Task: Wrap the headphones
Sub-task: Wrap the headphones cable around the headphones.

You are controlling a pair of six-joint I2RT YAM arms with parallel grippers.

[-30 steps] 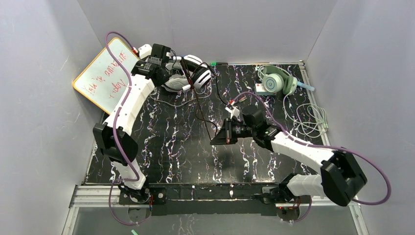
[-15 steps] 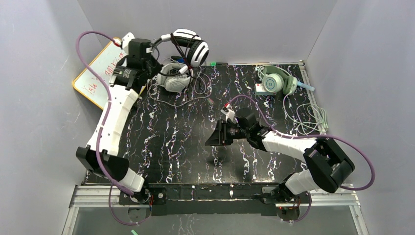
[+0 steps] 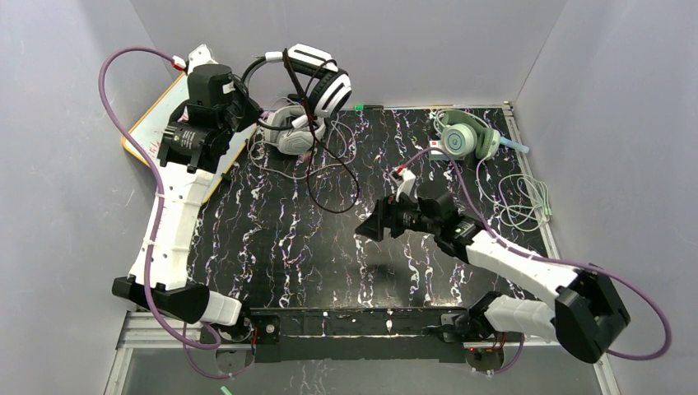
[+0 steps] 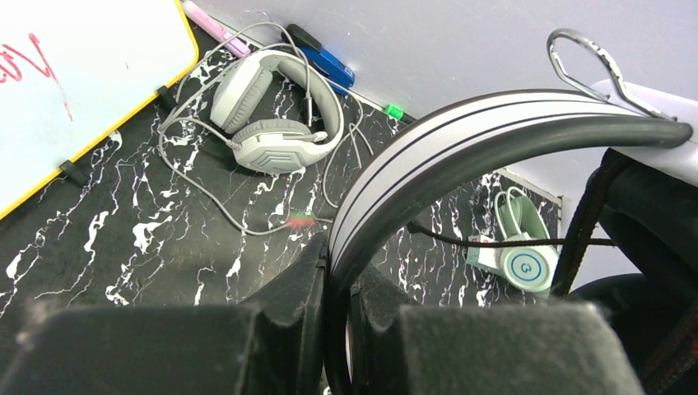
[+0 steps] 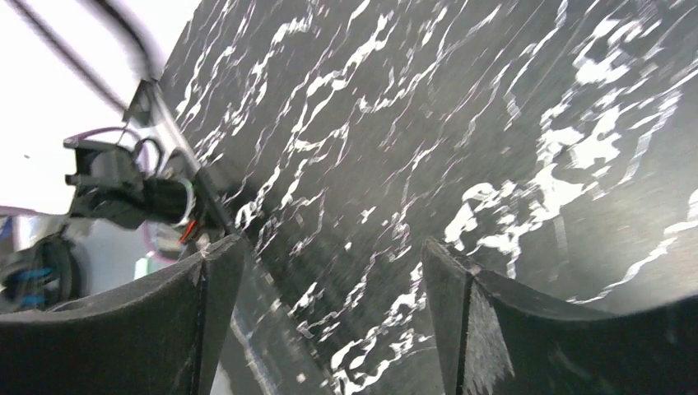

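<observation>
The black-and-white headphones (image 3: 319, 76) hang raised at the back left, above the table. My left gripper (image 3: 249, 100) is shut on their headband (image 4: 461, 140), which runs between its jaws (image 4: 346, 284). Their black cable (image 3: 331, 194) hangs down in a loop above the table. Beneath them lie the light grey headphones (image 3: 288, 132) with a loose grey cable (image 4: 206, 206). The mint-green headphones (image 3: 465, 138) rest at the back right. My right gripper (image 3: 368, 226) hovers mid-table, open with nothing between its fingers (image 5: 333, 280).
A yellow-framed whiteboard (image 3: 144, 123) leans at the back left, partly behind the left arm. The mint set's pale cable (image 3: 523, 197) lies tangled at the right edge. A small white-and-red box (image 3: 439, 149) sits beside the mint set. Grey walls close three sides.
My left gripper lifted the black-and-white headphones up and leftwards. My right gripper opened and let go of the black cable, which now hangs free above the table.
</observation>
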